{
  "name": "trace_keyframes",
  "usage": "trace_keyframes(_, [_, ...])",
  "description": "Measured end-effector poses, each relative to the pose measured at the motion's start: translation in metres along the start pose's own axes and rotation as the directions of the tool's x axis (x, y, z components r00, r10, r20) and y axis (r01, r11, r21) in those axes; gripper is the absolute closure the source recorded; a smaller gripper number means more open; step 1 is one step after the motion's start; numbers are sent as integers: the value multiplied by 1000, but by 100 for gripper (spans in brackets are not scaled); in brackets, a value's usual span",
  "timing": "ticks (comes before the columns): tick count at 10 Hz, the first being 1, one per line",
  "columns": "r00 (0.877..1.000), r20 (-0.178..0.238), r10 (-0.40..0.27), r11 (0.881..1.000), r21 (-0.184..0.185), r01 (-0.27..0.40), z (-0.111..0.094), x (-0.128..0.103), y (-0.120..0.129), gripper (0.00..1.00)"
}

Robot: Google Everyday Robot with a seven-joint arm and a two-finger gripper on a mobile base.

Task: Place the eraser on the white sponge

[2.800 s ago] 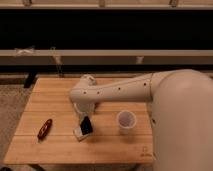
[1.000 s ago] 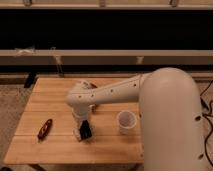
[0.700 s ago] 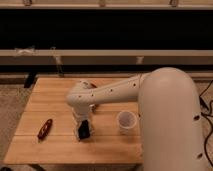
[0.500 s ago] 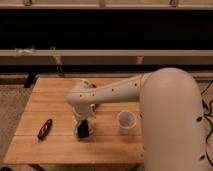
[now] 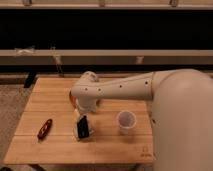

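Note:
The black eraser (image 5: 83,126) stands tilted on the front middle of the wooden table (image 5: 55,95). It leans on or against the cream-white sponge (image 5: 78,132), which shows at its left and lower edge. My gripper (image 5: 82,117) hangs straight down from the white arm (image 5: 120,90), directly above the eraser. The gripper is open and does not hold the eraser.
A white translucent cup (image 5: 126,121) stands to the right of the eraser. A red-and-dark tool (image 5: 44,128) lies at the left front. An orange bowl (image 5: 73,100) is mostly hidden behind the arm. A dark shelf and rails run behind the table.
Since the earliest frame the gripper has risen slightly and opened wide. It is moving now.

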Motion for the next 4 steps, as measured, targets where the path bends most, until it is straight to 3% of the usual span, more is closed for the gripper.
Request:
trace_keyframes(1, [1000, -25, 5, 1000, 5, -5, -8, 5, 5, 20])
trace_keyframes(4, [1000, -25, 3, 1000, 6, -3, -8, 6, 4, 20])
